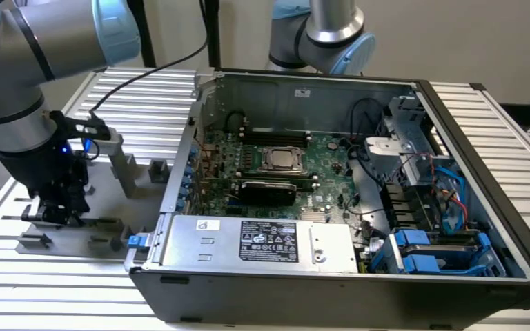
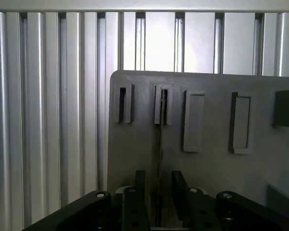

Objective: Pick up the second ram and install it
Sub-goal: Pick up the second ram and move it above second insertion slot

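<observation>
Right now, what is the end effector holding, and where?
Nothing: the end effector straddles the thin upright second ram in a grey holder, gaps both sides.

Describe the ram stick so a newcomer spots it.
Beside the open PC case, on the exterior view's left, a grey fixture plate lies on the slatted table. The ram stands on edge in one slot, between the end effector's open fingers; neighbouring slots are empty.
</observation>
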Controlling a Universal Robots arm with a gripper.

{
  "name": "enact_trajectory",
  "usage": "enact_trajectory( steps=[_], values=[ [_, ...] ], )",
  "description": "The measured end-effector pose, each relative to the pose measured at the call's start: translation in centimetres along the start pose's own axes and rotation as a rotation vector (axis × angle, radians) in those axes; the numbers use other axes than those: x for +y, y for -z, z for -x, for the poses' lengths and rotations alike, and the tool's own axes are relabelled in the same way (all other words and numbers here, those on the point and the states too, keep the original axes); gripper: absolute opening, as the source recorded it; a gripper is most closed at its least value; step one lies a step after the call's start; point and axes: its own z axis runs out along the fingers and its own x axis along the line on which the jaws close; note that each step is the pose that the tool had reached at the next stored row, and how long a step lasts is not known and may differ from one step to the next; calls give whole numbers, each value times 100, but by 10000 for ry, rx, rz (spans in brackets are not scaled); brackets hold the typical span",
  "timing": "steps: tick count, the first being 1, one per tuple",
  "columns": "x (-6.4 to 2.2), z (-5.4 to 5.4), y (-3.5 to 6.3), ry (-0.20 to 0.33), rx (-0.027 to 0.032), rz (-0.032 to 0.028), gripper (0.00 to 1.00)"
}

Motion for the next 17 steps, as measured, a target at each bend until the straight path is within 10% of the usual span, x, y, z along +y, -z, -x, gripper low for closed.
enact_trajectory(
  steps=[17],
  values=[
    [21, 1, -113, -225, -217, 4, 36]
  ],
)
